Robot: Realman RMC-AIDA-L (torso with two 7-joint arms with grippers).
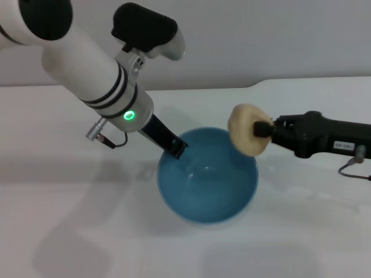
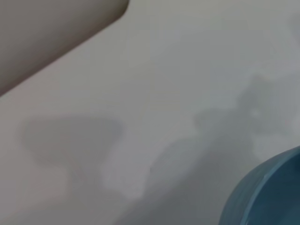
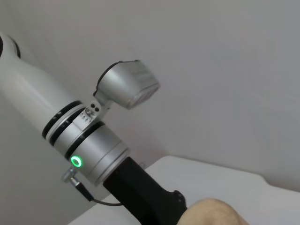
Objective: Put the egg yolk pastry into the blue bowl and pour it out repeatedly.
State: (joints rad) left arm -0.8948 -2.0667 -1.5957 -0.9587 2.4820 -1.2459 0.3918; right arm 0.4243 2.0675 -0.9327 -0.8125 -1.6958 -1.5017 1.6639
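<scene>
The blue bowl stands upright on the white table in the head view, and a slice of its rim shows in the left wrist view. My left gripper grips the bowl's left rim, shut on it. My right gripper comes in from the right, shut on the egg yolk pastry, a pale tan ball held just above the bowl's right rim. The pastry's top also shows in the right wrist view, with the left arm behind it.
The white table spreads around the bowl, with its back edge against a pale wall. A thin cable hangs under the left wrist. Another cable trails from the right arm.
</scene>
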